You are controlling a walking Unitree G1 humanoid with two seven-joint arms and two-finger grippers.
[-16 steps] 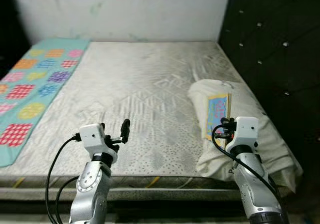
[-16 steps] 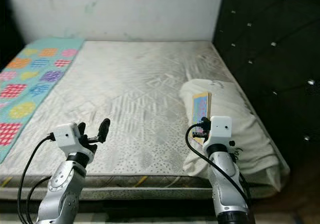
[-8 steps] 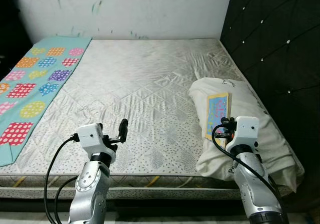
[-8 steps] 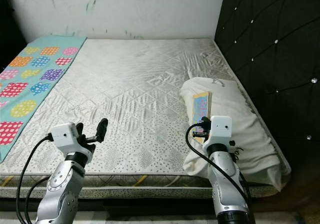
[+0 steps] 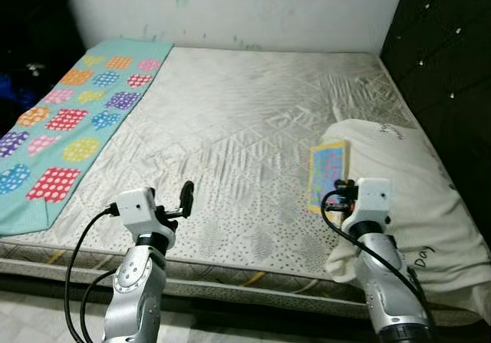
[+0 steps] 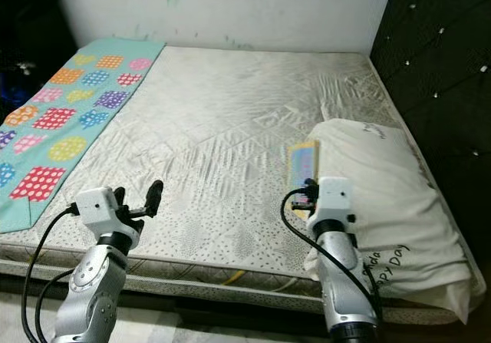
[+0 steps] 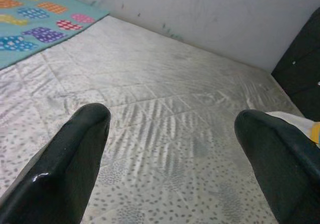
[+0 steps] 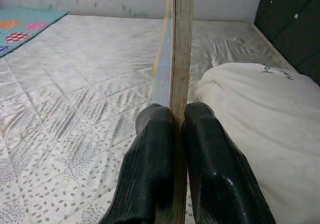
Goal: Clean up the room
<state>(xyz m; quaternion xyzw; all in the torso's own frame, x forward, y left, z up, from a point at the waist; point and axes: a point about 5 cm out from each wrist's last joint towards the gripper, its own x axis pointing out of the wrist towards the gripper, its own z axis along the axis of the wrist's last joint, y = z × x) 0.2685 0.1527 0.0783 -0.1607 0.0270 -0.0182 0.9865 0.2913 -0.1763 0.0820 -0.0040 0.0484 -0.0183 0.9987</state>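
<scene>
wooden board | thin, colourful face | upright on edge | beside pillow (image 5: 406, 197)

A: What lies on the mattress (image 5: 230, 128)?

B: A teal blanket with bright dotted patches (image 5: 73, 120) along its left edge, and a white pillow (image 5: 406, 197) at its right edge near the front corner.

A: And the arms?

B: The right gripper (image 5: 334, 195) pinches a thin colourful wooden board just beside the pillow. The left gripper (image 5: 184, 198) hovers at the front edge, one black finger raised.
</scene>
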